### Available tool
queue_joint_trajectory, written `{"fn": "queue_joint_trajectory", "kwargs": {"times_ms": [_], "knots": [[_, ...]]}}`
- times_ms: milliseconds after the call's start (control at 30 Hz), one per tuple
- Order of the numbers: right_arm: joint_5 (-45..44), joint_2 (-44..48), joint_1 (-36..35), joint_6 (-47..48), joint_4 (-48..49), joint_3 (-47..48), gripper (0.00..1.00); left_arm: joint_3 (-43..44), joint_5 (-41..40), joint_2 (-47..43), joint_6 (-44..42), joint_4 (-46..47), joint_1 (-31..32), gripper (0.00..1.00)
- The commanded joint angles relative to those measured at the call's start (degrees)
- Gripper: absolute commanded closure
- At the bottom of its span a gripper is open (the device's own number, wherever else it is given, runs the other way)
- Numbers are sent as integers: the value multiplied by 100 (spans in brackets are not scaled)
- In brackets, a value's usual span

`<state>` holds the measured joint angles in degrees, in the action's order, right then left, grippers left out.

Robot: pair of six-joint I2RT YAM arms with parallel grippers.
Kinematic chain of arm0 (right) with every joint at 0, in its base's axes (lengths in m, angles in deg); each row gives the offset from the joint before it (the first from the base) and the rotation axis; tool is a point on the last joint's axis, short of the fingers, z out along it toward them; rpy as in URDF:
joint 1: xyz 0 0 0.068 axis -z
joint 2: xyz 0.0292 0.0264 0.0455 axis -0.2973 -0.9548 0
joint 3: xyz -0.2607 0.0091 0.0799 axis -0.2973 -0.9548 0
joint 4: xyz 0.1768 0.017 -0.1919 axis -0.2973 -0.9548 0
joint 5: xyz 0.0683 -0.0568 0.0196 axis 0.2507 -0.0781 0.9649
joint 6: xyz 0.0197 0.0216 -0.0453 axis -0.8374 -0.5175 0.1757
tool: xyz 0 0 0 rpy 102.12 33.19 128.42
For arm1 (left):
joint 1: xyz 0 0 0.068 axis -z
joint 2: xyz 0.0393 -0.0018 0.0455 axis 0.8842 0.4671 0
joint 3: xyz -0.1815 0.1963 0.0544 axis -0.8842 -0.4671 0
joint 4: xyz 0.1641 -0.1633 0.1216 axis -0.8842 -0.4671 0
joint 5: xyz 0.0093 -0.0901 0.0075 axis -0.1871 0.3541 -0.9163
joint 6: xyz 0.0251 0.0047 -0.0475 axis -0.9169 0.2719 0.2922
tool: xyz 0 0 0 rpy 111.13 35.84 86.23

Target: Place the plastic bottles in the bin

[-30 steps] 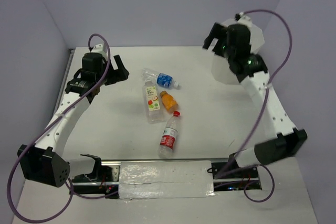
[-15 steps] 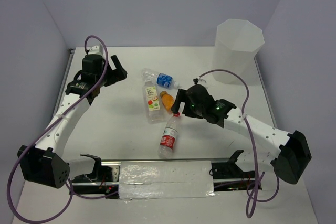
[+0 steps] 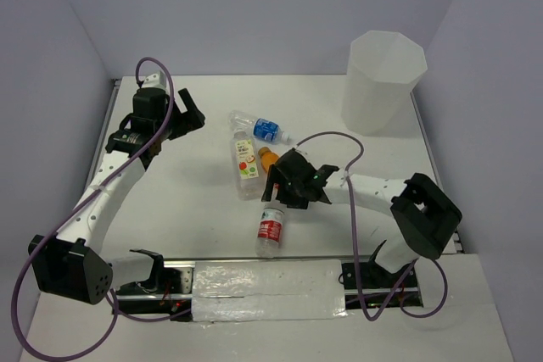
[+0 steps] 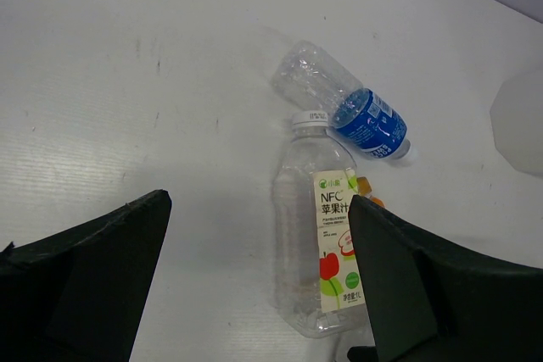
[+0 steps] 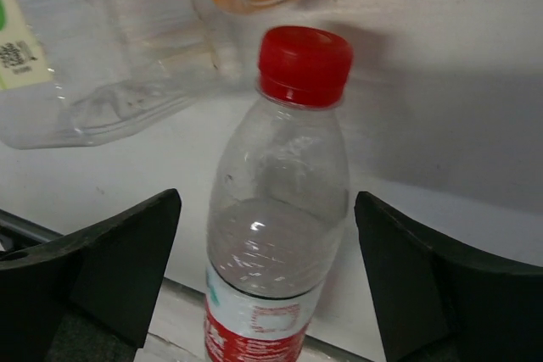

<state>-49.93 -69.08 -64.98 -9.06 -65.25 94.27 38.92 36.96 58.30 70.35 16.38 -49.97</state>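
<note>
- While my right gripper (image 5: 267, 209) hangs low with its jaws spread wide, the red-capped bottle (image 5: 276, 252) lies on its side between my two fingers (image 5: 110, 269). Neither finger touches it that I can see. I straddle the clear shoulder just below the cap, which I judge the narrowest and firmest place to pinch.
- That bottle lies on the table (image 3: 195, 201) nearest my bases. Its cap points at the orange-filled bottle (image 3: 269, 158), which lies just beside the fruit-labelled bottle (image 3: 245, 165). Taking the outermost one first should spare me from knocking the cluster.
- The blue-labelled bottle (image 4: 365, 116) lies slantwise at the far end of the group. The fruit-labelled bottle's white cap appears to touch its side, so lifting either may roll the other.
- My left gripper (image 3: 187, 112) is released and holds nothing. It hovers to the left of the bottles, looking down on them. I judge it is parked there so the two arms do not crowd one another.
- The bin (image 3: 383, 82) stands upright at the far right of the table, well apart from all four bottles. Each one therefore needs a lift and a carry over its tall rim.
</note>
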Motion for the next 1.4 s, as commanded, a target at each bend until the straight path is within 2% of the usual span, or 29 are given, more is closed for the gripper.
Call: {"fn": "queue_joint_trajectory", "kwargs": {"times_ms": [0, 33, 100, 233, 367, 500, 633, 800, 867, 967, 1100, 1367], "knots": [[27, 21, -66, -249, 330, -149, 11, -21, -68, -41, -20, 207, 21, 1], [-61, 47, -57, -293, 322, -201, 19, -12, -68, -23, -20, 207, 21, 0], [-166, 144, -66, -293, 269, -210, 25, -4, -42, 3, -11, 216, 21, 0], [-456, 346, -57, -188, -3, -114, 44, 5, -15, 38, 6, 251, 12, 1], [-1070, 899, -57, -30, -626, 26, 54, -4, -24, 29, -2, 260, 21, 0], [-1870, 1725, -40, 329, -1452, 518, 55, -30, -33, 12, -11, 260, 21, 0], [-2635, 2454, 476, 918, -2217, 1508, 55, -21, -24, 3, -3, 268, 21, 1], [-3136, 2579, 1436, 2069, -1948, 2662, 54, -21, -24, -14, -2, 268, 21, 0], [-3524, 2334, 1908, 2386, -1771, 3327, 54, -21, -7, -15, -11, 251, 21, 0], [-3419, 1869, 2664, 2817, -1358, 4182, 54, 23, -42, 12, -37, 163, 21, 1], [-3559, 1123, 3316, 3099, -1015, 5211, 53, 102, -156, 21, -108, 93, 21, 0], [-3875, -162, 4108, 3126, -742, 6697, 51, 190, -174, 38, -134, 75, 21, 1]]}}
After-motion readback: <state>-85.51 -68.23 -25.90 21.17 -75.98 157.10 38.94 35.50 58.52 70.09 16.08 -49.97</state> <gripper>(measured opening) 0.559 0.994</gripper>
